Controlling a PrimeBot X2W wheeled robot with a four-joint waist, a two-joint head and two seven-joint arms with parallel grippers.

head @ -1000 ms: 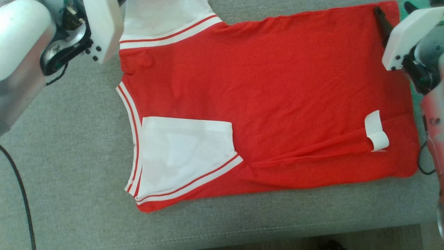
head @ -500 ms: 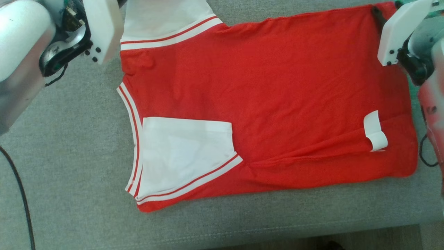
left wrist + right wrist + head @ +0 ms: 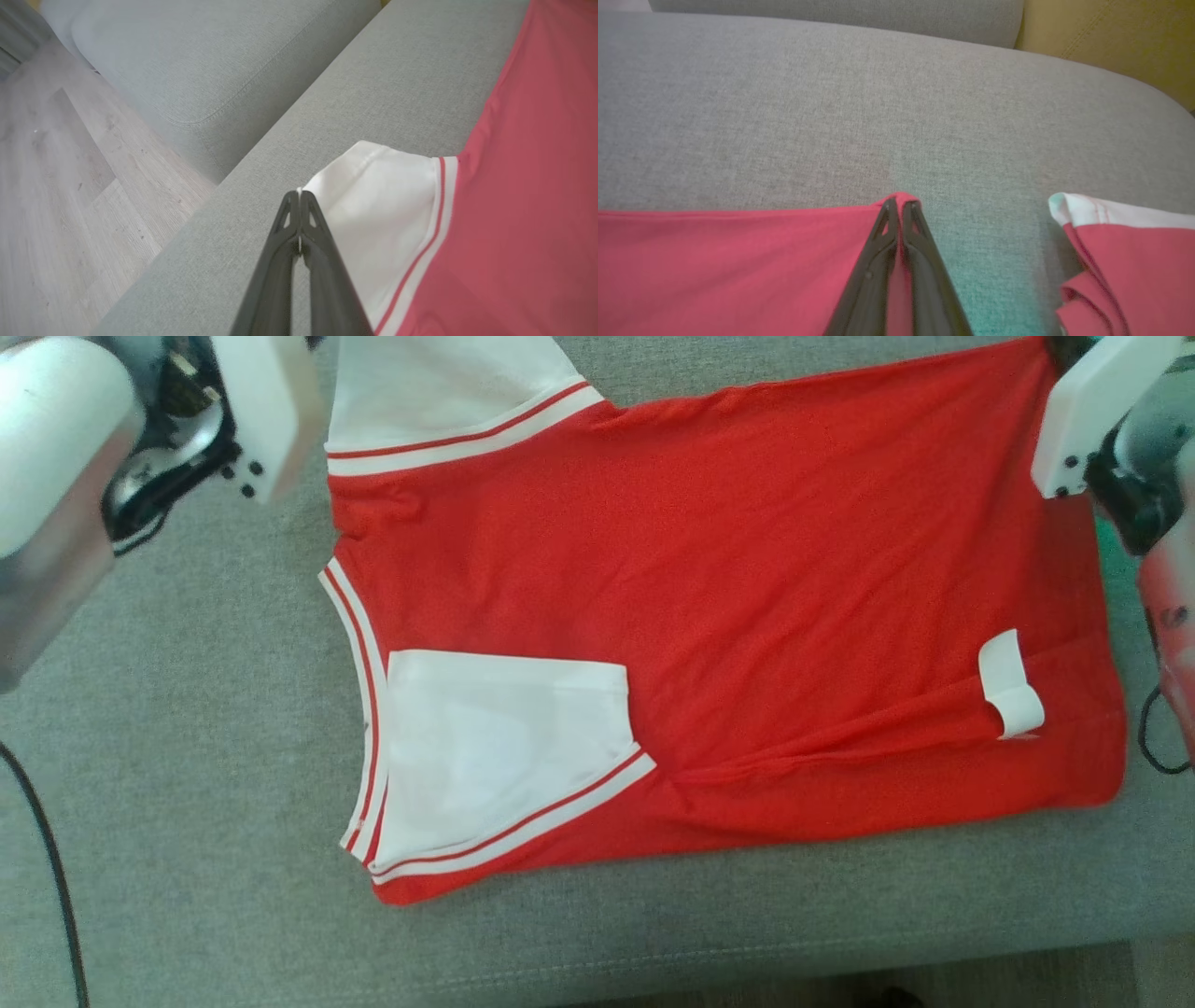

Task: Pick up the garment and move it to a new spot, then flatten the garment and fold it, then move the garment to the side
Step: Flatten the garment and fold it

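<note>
Since a second ago your right claw point(image 3: 899, 203) has gone from wide apart to clenched. It now pinches the far right corner of the shirt point(image 3: 747, 597). In the right wrist view red cloth runs between the two dark fingers and a small tip of it pokes out past them.

Your left claw point(image 3: 299, 196) is clenched too, its tips closed on the edge of the far sleeve point(image 3: 383, 196), which is white with a red stripe.

The shirt lies spread out, back up, on the grey sofa seat point(image 3: 187, 756). Its neck points to your left and its hem to your right. The near sleeve point(image 3: 504, 756) is folded in over the red body. A white label point(image 3: 1010, 695) curls up near the hem, with a long crease running from it towards the folded sleeve.

Beside the pinched corner lies a bunch of red and white cloth point(image 3: 1125, 266), apart from the fingers; you cannot tell whether it belongs to the same shirt. Pale wooden floor point(image 3: 70, 186) shows beyond the sofa's edge.
</note>
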